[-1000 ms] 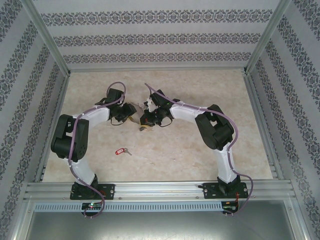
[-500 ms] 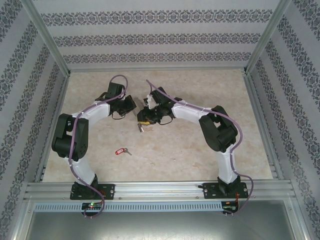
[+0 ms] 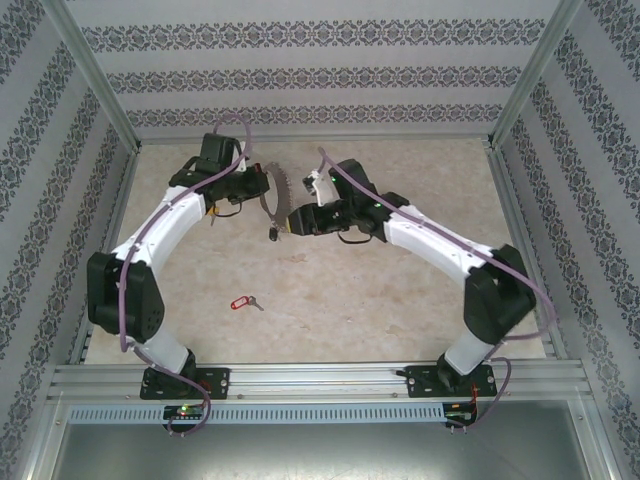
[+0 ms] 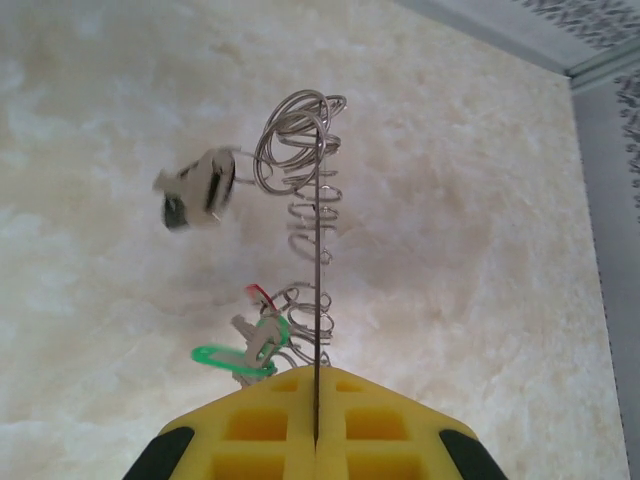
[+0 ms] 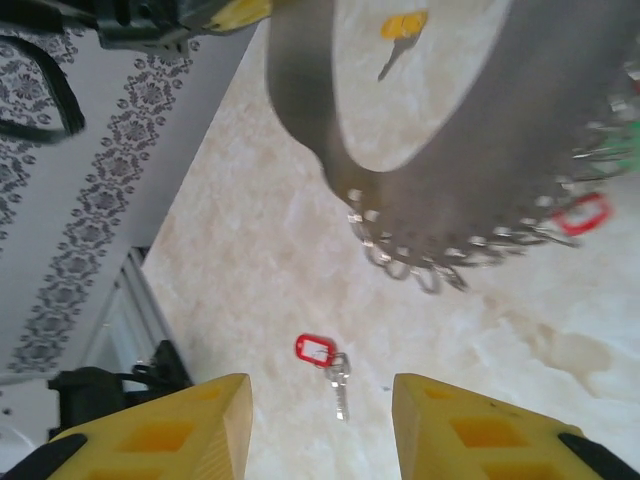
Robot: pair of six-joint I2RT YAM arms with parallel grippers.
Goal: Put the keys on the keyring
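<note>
My left gripper (image 3: 252,190) is shut on the keyring (image 3: 268,196), a grey loop held upright above the table's back middle. In the left wrist view the keyring (image 4: 319,250) is edge-on, a thin line pinched between the yellow fingers (image 4: 270,430), with small rings along it. A green-tagged key (image 4: 235,357) and a red tag (image 4: 259,294) hang on it, and a blurred key (image 4: 196,188) swings beside it. My right gripper (image 3: 290,222) is open just right of the keyring, holding nothing. A red-tagged key (image 3: 241,302) lies on the table, in line with the open right gripper (image 5: 322,400).
The marble-patterned table (image 3: 380,300) is fenced by aluminium rails (image 3: 310,378) and patterned walls. In the right wrist view the keyring (image 5: 450,150) hangs close overhead, with a yellow-tagged key (image 5: 400,28) and a red tag (image 5: 582,213) near it. Both arms' elbows reach outward.
The right gripper opened and let go near the keyring. The left gripper shut on the keyring and carried it back and up; both arms stretched farther out.
</note>
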